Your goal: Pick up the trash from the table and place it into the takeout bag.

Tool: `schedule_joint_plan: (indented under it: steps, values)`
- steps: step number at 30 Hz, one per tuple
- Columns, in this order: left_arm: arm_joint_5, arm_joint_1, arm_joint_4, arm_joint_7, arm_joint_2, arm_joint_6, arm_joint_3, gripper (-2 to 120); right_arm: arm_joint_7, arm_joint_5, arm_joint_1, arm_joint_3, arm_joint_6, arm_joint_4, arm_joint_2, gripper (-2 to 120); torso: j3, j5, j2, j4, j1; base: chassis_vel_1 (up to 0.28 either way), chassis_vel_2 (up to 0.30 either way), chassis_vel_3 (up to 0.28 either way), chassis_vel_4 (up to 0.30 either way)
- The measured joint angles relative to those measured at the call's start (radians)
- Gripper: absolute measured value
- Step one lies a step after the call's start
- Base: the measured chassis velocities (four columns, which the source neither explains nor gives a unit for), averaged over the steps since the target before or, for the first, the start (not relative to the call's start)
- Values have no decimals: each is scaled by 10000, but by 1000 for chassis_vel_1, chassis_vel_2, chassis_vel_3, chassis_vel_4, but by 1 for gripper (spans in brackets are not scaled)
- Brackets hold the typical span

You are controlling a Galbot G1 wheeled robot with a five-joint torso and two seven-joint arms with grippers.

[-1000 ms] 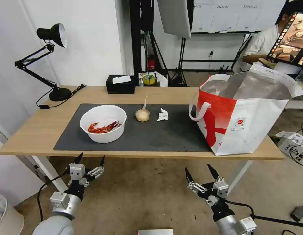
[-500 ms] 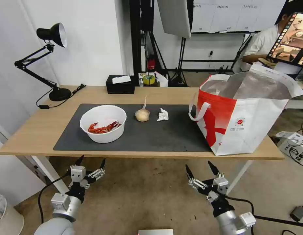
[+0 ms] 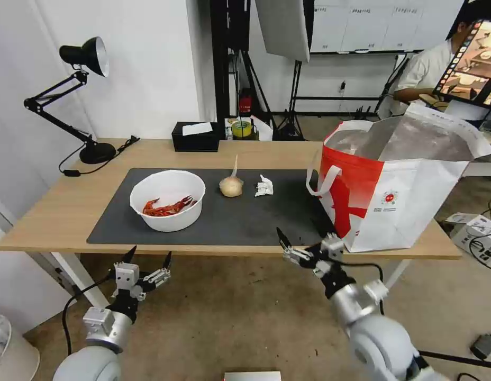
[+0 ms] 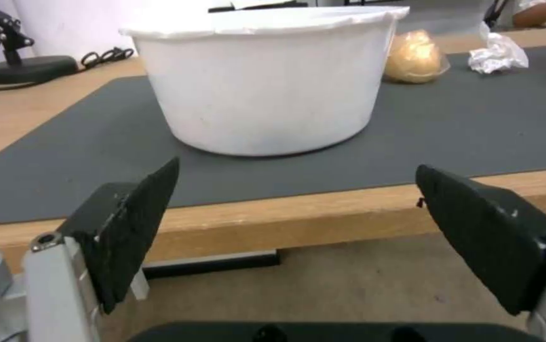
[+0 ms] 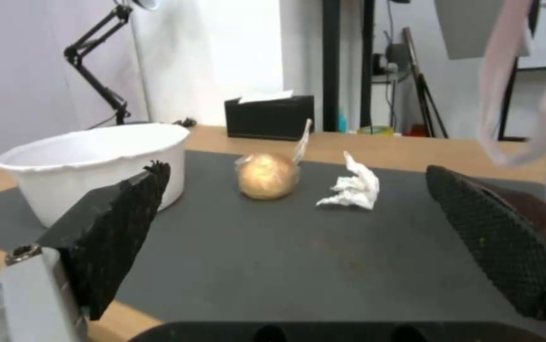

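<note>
Right gripper at the table's front edge, nothing held

The table [image 3: 55, 211] spreads beyond both grippers; the takeout bag [image 3: 409, 206] stands just right of the right gripper [image 3: 303, 241], whose fingers gape wide. Ahead of it to the left sit the white bowl [image 3: 167, 200], the knotted bundle [image 3: 231, 186] and the tissue [image 3: 264, 186]. The left gripper [image 3: 147, 258] hangs below the bowl, fingers spread, empty

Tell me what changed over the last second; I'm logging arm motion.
The right gripper rose and swung left to the table's front edge, open and empty. The left gripper stays low, open; bowl, bundle, tissue and takeout bag are unmoved.
</note>
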Motion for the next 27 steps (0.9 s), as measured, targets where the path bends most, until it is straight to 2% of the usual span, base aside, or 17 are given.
schedule_joint_plan:
  steps: [5, 7, 9, 11, 13, 14, 17, 19, 20, 22, 26, 27]
  values:
    - [-23, -41, 75, -8, 0, 16, 9, 100, 326, 459, 1014, -477, -543, -236, -423, 100, 0, 0, 0, -1, 0, 0, 0, 0, 0]
    - [-38, -59, 121, -13, 4, 22, 12, 100, 599, 642, 1944, -976, -1010, -484, -596, 100, 0, -1, 0, -1, 0, 0, 0, 0, 0]
    - [-41, -62, 124, -13, 4, 22, 12, 100, 650, 665, 2101, -1073, -1083, -526, -608, 100, 0, -1, 0, -1, 0, 0, 0, 0, 0]
    - [-78, -72, 134, -15, 29, 50, 13, 100, 1232, 976, 3346, -2008, -1750, -908, -537, 100, 0, -1, 0, 0, 0, 0, 0, 0, 0]
    - [-85, -72, 138, -17, 37, 53, 12, 100, 1289, 1003, 3453, -2101, -1803, -950, -512, 100, 0, -2, 0, 0, 0, 0, 0, 0, 0]
    - [-118, -76, 164, -17, 99, 65, 8, 100, 1611, 1067, 4024, -2615, -2020, -1267, -336, 100, 0, -4, 0, 0, 0, 0, 0, 0, 0]
    - [-164, -85, 201, -18, 205, 71, -25, 100, 1955, 1071, 4606, -3163, -2190, -1768, -39, 100, 0, -2, 0, 0, 0, 0, 0, 0, 0]
    - [-228, -87, 213, -19, 267, 76, -90, 100, 2606, 1092, 5333, -3742, -2365, -2417, 423, 100, 0, -1, 0, 0, 0, 0, 0, 0, 0]
    - [-228, -87, 213, -19, 267, 76, -90, 100, 2606, 1092, 5333, -3742, -2365, -2417, 423, 100, 0, -1, 0, 0, 0, 0, 0, 0, 0]
    - [-244, -54, 219, -19, 268, 79, -105, 100, 3486, 1213, 6079, -4209, -2600, -2990, 803, 100, 0, -2, -1, 1, 0, 0, 0, 0, 0]
    - [-242, -26, 232, -19, 257, 81, -104, 100, 3997, 1307, 6543, -4464, -2807, -3332, 1023, 100, 0, -3, -1, 1, 0, 0, 0, 0, 0]
    - [-235, -13, 237, -19, 249, 80, -102, 100, 4403, 1420, 6906, -4632, -3012, -3623, 1200, 100, 0, -3, 0, -1, 0, 0, 0, 0, 0]
